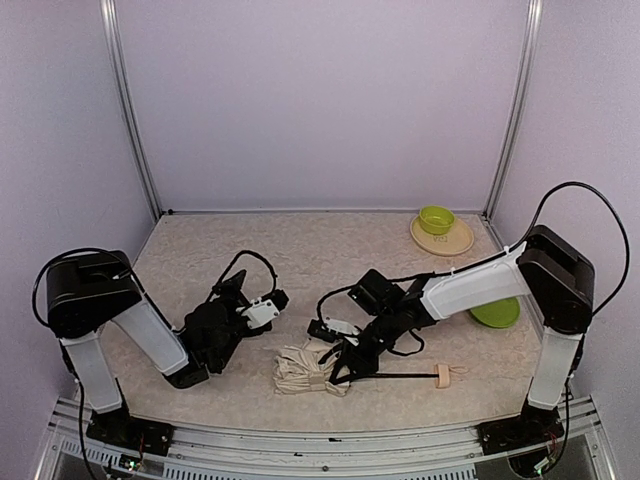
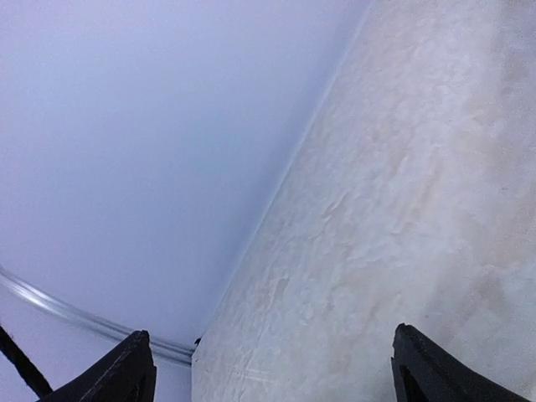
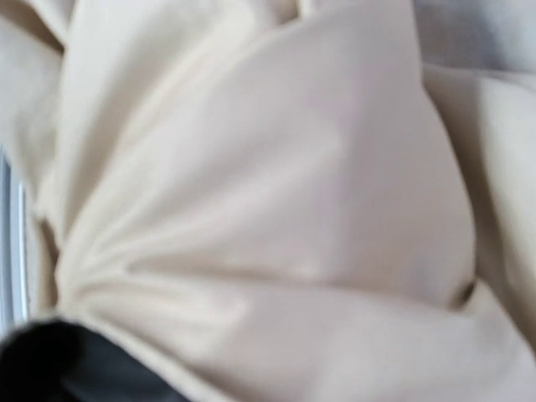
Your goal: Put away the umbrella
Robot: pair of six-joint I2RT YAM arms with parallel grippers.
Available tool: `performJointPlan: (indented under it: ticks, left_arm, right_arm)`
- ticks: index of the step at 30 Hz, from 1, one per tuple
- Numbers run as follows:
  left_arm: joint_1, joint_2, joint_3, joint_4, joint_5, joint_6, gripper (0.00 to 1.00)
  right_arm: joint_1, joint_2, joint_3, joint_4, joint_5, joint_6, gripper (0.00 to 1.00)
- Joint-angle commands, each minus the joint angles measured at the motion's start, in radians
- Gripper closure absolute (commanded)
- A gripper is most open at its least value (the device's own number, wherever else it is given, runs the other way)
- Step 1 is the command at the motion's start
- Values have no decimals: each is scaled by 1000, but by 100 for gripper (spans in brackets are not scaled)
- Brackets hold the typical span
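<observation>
From above, the umbrella (image 1: 305,372) lies along the near edge of the table (image 1: 300,250), its cream fabric bunched at the left and its thin shaft (image 1: 400,377) running right to the handle (image 1: 443,376). The right gripper (image 1: 340,362) is down at the fabric end. The left gripper (image 1: 272,305) sits behind it to the left, apart.

On the left wrist, the fingers (image 2: 126,377) are spread wide with only bare table between them.

On the right wrist, cream fabric fills everything, so I cannot tell how those jaws stand. The right arm looks better placed for the next move

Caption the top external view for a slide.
Right gripper meets the crumpled cream umbrella lying flat; left gripper sits apart, open.
</observation>
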Motion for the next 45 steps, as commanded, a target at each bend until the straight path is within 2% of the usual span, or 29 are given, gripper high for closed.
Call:
performJointPlan:
  ticks: [1,2,3,5,6,8,9,10,13,15,17,20,25,30,34,41,45]
  left_arm:
    - [67,39,-12,332,-124,87,2]
    - [65,-2,-7,292,-126,77,2]
    - [51,-66,3,173,-112,51,2]
    - [9,-238,70,-248,-31,-94,5]
    - [6,-323,135,-484,36,-241,8]
    - [36,-477,277,-899,266,-515,16]
    - [41,-537,320,-1007,407,-589,21]
    - [17,-590,346,-1083,504,-593,23]
    - [-165,-662,383,-1280,583,-542,18]
    - [-230,-644,387,-1351,641,-548,14]
    - [-305,-600,363,-1402,657,-472,9]
    - [-390,-527,324,-1395,553,-332,2]
    - [-286,-401,366,-1381,615,-175,1]
    - [-246,-285,414,-1370,641,-101,1]
    - [-219,-221,418,-1349,660,-96,1]
    - [-186,-92,487,-1432,738,-138,1]
    - [-176,-42,527,-1550,773,-151,13]
  right_arm:
    - [-29,68,-79,-106,220,47,100]
    - [-28,68,-79,-107,212,47,100]
    - [-28,67,-78,-108,202,49,100]
    - [-33,66,-77,-108,190,50,100]
    - [-38,67,-77,-110,188,53,100]
    - [-47,70,-75,-117,191,56,100]
    - [-50,72,-75,-117,191,57,100]
    - [-50,72,-75,-111,183,57,100]
    - [-51,74,-63,-102,158,60,100]
    - [-51,77,-46,-108,148,61,100]
    - [-51,80,-33,-116,136,59,100]
    - [-51,85,-22,-124,114,54,100]
    - [-51,94,-13,-139,110,32,100]
    - [-51,89,-17,-125,89,8,100]
    - [-51,92,-12,-121,76,-9,100]
    - [-51,104,1,-125,63,-27,100]
    - [-51,89,-9,-113,51,-20,100]
